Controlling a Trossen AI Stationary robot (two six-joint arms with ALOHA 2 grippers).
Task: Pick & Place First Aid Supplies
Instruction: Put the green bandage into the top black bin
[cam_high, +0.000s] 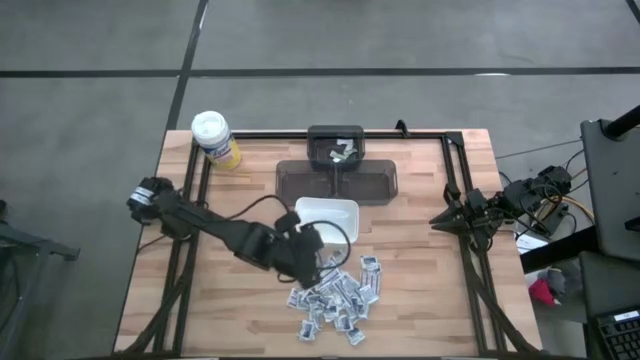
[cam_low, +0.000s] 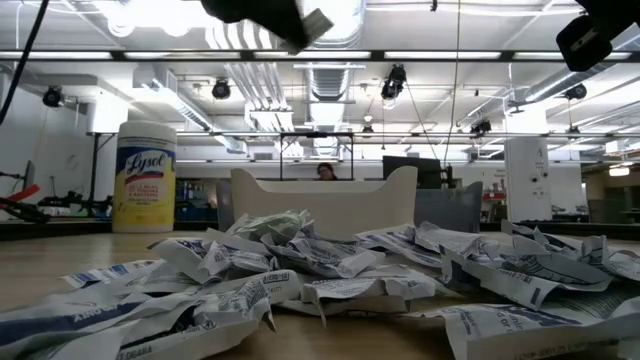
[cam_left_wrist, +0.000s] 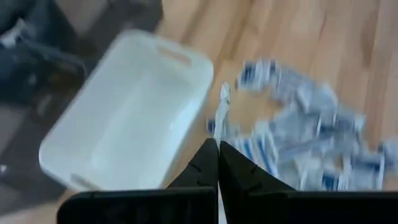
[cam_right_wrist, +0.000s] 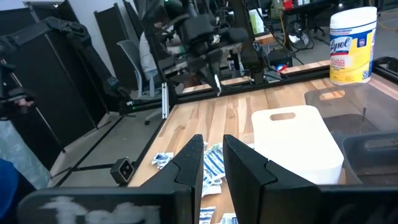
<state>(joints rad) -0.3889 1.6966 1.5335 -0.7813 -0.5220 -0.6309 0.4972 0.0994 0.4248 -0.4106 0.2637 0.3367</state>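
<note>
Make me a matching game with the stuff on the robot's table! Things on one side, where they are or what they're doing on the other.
Things:
1. Lysol canister
2. white dish
3. pile of packets
4. left gripper

Places or states:
A. spread on the wood at the table's near edge
B. standing at a far corner of the table
C. shut on one packet
D. mid-table, between the dark trays and the pile

Pairs: 1-B, 2-D, 3-A, 4-C
</note>
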